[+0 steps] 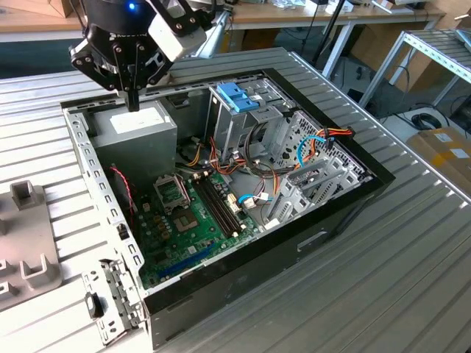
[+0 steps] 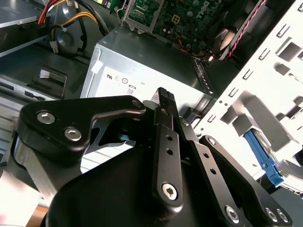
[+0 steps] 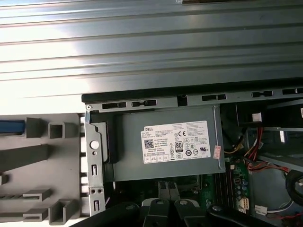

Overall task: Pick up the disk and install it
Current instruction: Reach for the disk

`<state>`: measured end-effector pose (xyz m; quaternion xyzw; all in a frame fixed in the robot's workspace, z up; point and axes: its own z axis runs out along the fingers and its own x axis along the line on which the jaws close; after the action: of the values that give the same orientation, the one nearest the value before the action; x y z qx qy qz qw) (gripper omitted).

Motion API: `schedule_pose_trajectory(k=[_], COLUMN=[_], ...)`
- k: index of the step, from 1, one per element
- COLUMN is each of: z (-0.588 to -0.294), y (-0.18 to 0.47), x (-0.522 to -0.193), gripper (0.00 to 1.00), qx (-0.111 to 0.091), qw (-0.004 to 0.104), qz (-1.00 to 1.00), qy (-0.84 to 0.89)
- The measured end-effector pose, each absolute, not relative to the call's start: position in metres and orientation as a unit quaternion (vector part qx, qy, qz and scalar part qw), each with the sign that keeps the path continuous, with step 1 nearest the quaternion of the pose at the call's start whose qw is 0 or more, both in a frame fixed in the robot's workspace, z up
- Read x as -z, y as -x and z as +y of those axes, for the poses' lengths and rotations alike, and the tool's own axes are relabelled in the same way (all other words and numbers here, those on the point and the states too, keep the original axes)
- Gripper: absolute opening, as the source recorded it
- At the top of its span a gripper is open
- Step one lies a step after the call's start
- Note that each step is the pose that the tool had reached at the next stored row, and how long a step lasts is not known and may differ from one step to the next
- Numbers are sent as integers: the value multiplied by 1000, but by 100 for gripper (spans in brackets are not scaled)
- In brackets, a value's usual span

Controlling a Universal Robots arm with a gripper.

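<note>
The gripper (image 2: 165,97) is nearest; its two black fingers are pressed together with nothing between them; in the exterior view it (image 1: 132,101) hangs point down just above the grey power supply (image 1: 136,129), near that box's outer corner; the first wrist view looks down past it (image 3: 167,189) onto the power supply's white label (image 3: 175,142). Next comes the perforated end wall (image 3: 94,156) of the open computer case (image 1: 316,220). Past that wall, outside the case, lies a grey fixture (image 3: 52,156); the disk (image 3: 10,126) sits on it, well apart from the gripper. A blue strip of its carrier is what can be seen, cut off by the picture's edge; the strip's long axis runs crosswise to the end wall, one end toward the case. In the second wrist view the blue rail (image 2: 262,158) is partly hidden behind the wall's pale tabs. The drive's body and whether it lies flat or on edge cannot be made out. Inside the case, in the exterior view, are the motherboard (image 1: 184,228) and the blue bracket (image 1: 237,97).
</note>
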<state>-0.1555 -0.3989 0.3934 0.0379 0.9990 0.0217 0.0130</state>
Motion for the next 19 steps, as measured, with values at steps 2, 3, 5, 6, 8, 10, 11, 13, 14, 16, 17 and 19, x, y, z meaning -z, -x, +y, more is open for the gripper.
schedule_pose_trajectory(k=[2,3,5,6,8,10,11,13,14,16,17,19], z=[-399,-399,-399,-399,-399,-399,-399,-399,-399,-399,-399,-399], y=[157,158,159,159,160,161,161,163,163,165,166,168], x=[-393,-393,-393,-393,-393,-393,-393,-393,-393,-393,-393,-393], gripper=[10,10,10,10,10,10,10,10,10,10,10,10], qx=[-22,-22,-22,-22,-22,-22,-22,-22,-22,-22,-22,-22], qw=[13,13,13,13,13,13,13,13,13,13,13,13], qz=[999,999,999,999,999,999,999,999,999,999,999,999], qy=[-38,-38,-38,-38,-38,-38,-38,-38,-38,-38,-38,-38])
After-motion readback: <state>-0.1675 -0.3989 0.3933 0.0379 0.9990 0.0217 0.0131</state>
